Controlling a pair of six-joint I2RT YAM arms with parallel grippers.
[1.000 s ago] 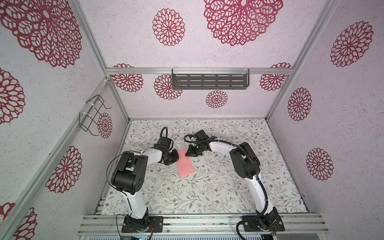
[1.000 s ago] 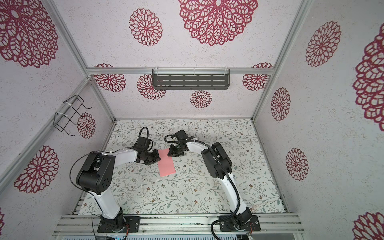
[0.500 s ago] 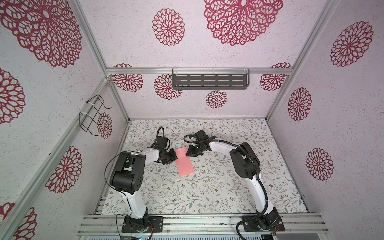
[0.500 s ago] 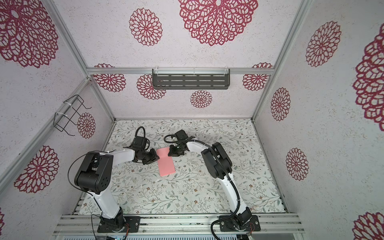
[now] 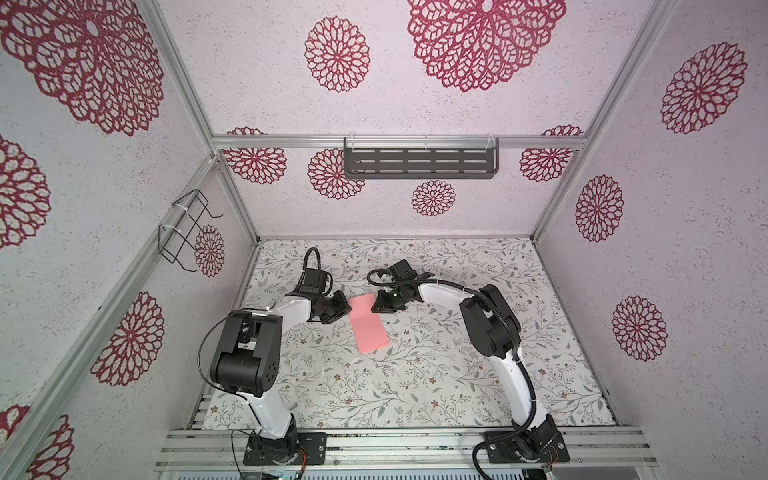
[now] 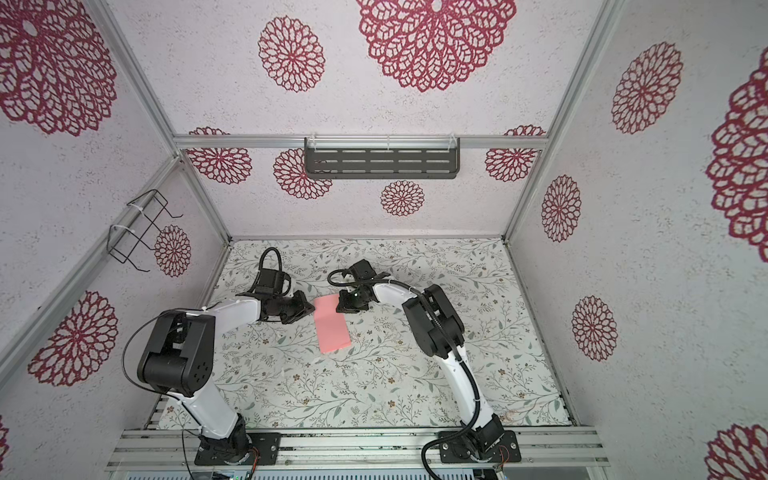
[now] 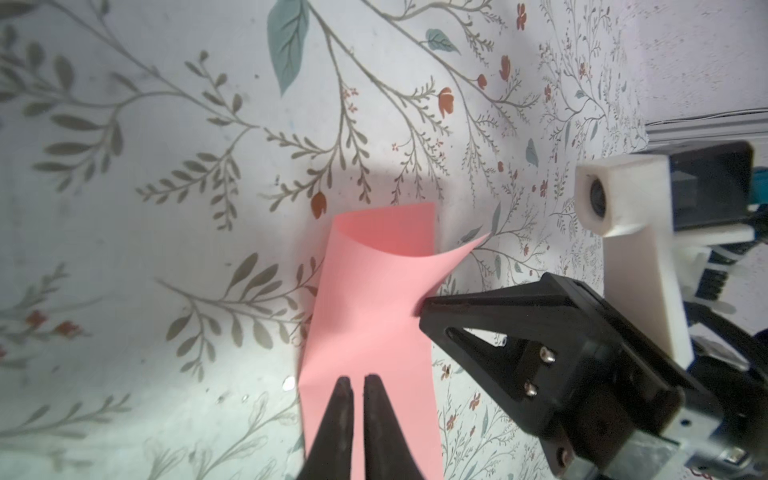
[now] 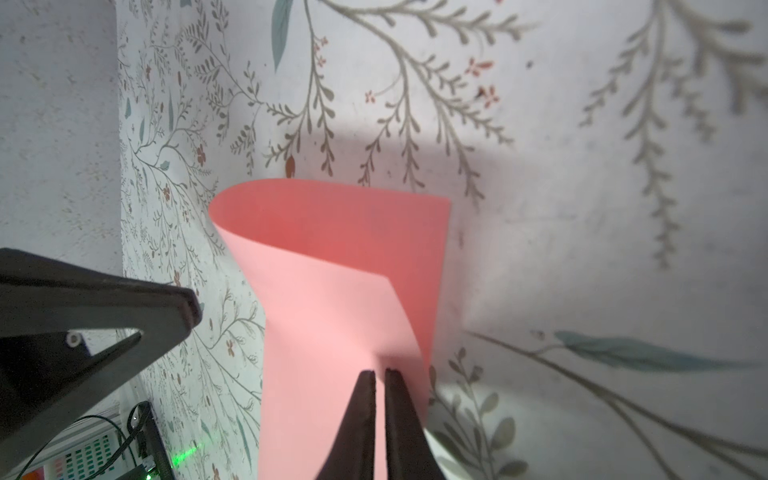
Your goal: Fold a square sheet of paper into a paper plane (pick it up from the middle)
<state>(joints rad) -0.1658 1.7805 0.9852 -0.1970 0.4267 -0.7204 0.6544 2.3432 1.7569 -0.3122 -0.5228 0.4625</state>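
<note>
Square sheet of paper (image 5: 370, 328), salmon-pink, lies on the floral table mat (image 5: 457, 374) between the two arms, doubled over loosely into a long strip. In both top views the strip runs slantwise, with its far end between the two grippers and its near end free on the mat. The fold is not pressed flat. In the left wrist view the sheet (image 7: 370, 316) has its upper layer bowed above the lower one, and one corner curls up and outward. The right wrist view shows the same rounded bend in the sheet (image 8: 324, 324), with the darker lower layer beneath.

The left gripper (image 5: 348, 308) sits at the strip's far left corner. Its fingers (image 7: 338, 415) are drawn almost together with a thin slit between them, tips over the paper. Whether any paper is caught in that slit I cannot tell from this angle.

The right gripper (image 5: 375, 306) is at the far right corner. Seen from its own wrist, the right gripper (image 8: 380, 371) is pinched together, tips on the face of the raised upper layer
</note>
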